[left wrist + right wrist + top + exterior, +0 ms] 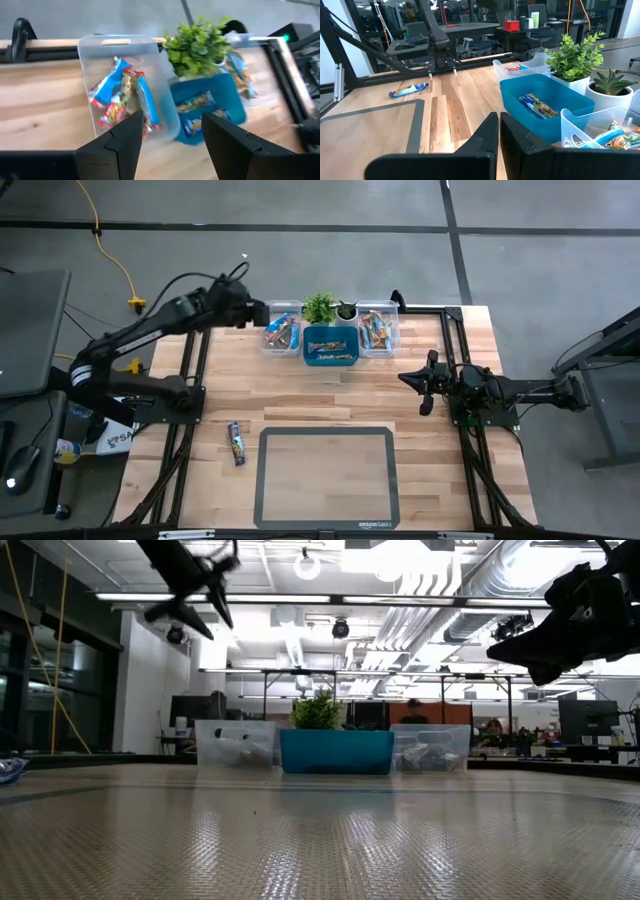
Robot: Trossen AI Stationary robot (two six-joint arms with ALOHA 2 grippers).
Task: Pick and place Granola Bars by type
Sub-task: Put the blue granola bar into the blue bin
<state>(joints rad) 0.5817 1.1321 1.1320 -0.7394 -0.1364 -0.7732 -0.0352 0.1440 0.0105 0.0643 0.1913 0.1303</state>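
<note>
Granola bars in shiny wrappers lie in three bins at the table's far edge: a left clear bin (pixel 282 332) (pixel 125 95), a blue bin (pixel 331 345) (pixel 545 105) and a right clear bin (pixel 378 330). A single bar (pixel 236 443) (pixel 409 89) lies flat on the wood at the near left. My left gripper (pixel 262 313) (pixel 172 135) hangs open above the left clear bin's left side, tipped downward, with nothing between its fingers. My right gripper (pixel 428 385) (pixel 499 130) is shut and level at the table's right side, holding nothing.
Two small green plants (pixel 320 307) (pixel 347 310) stand behind the blue bin. A grey-outlined mat (pixel 327 477) lies at the near middle. Black frame rails run along the left and right sides of the table.
</note>
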